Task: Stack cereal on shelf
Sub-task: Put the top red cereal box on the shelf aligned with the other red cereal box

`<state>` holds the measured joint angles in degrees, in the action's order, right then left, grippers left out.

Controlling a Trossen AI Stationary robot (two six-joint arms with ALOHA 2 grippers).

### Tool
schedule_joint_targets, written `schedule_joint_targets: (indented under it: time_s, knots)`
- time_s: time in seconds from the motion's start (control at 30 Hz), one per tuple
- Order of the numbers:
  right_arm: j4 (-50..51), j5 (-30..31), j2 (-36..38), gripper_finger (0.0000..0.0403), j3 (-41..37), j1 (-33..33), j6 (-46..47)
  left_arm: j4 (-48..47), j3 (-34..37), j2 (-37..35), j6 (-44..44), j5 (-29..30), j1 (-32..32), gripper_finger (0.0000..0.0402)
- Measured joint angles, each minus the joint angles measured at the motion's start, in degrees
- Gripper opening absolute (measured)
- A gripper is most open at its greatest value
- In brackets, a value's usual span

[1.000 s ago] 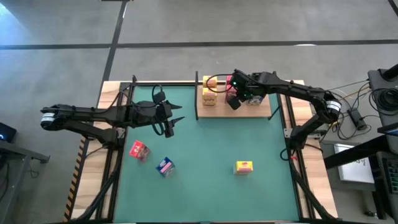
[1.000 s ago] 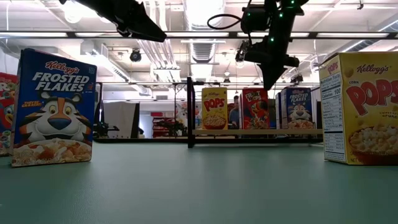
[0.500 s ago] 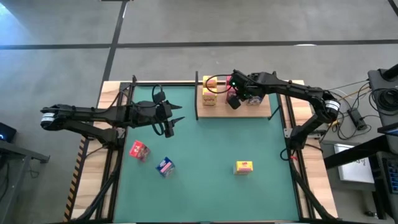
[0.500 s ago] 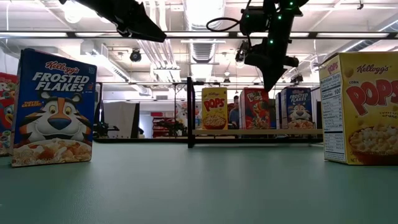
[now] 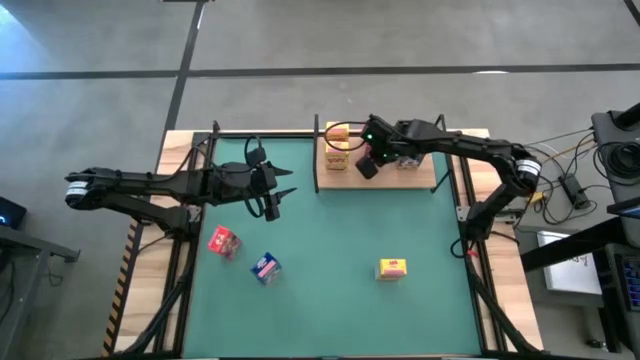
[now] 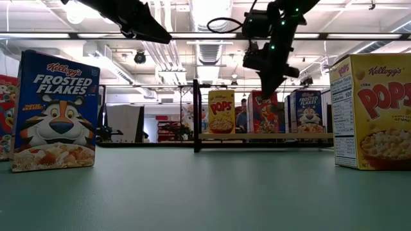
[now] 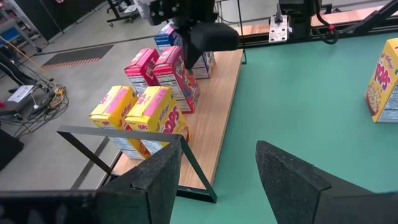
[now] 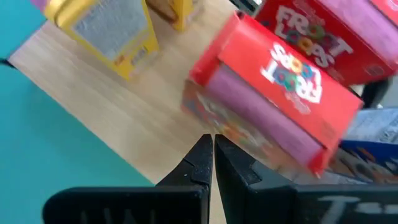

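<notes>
Open mat (image 5: 350, 235) between scattered boxes (image 5: 265, 267)

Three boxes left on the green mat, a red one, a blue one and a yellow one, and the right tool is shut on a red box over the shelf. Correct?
Not quite. The right tool is shut but empty; the right wrist view shows its tips closed together beside a red box standing on the shelf. The rest holds: red, blue and yellow boxes remain on the mat.

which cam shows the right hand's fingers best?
Right wrist view: the right hand is at the bottom of the frame, fingers shut, empty, over the shelf. High view shows it small from above; low view, a dark silhouette; left wrist view, partly cut off by the top edge.
</notes>
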<state>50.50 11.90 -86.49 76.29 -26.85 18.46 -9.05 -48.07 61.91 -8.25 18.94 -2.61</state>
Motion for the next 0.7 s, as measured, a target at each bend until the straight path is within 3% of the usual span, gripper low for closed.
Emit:
schedule_joint_targets:
  time_s: [0.7]
  knots:
    - [-6.1,0.2,-0.6,0.0009,-0.1,0.0,0.5,-0.1,0.0,0.0,0.0,0.0,0.0,0.0192]
